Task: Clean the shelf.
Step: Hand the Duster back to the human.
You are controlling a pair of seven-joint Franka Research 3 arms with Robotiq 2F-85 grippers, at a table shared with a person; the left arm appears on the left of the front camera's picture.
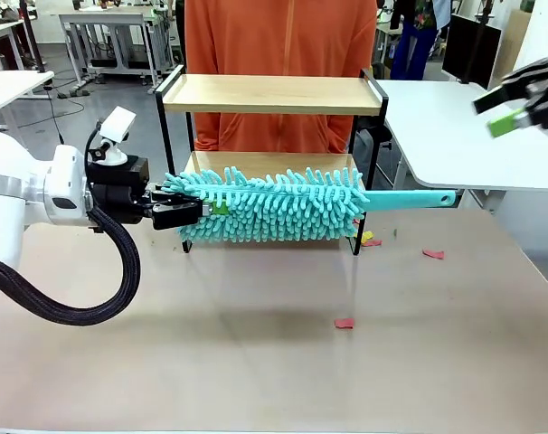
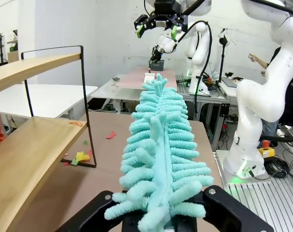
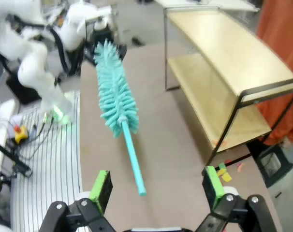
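Shelf (image 1: 272,93), rigid two-tier wood-and-wire rack just beyond our left gripper (image 1: 185,209), which is clamped on the soft, light chenille duster (image 1: 274,204) at its fluffy tip; right gripper (image 3: 156,187) spread wide nearest the stiff handle, the better hold, we judge.

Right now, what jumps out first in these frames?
The big teal chenille duster, held level in front of the shelf on its lower board's side. The left tool is shut on the duster's fluffy end, so the bare handle sticks out toward the robot's right. The right tool hangs open, high and clear of the handle, with paper scraps scattered on the table.
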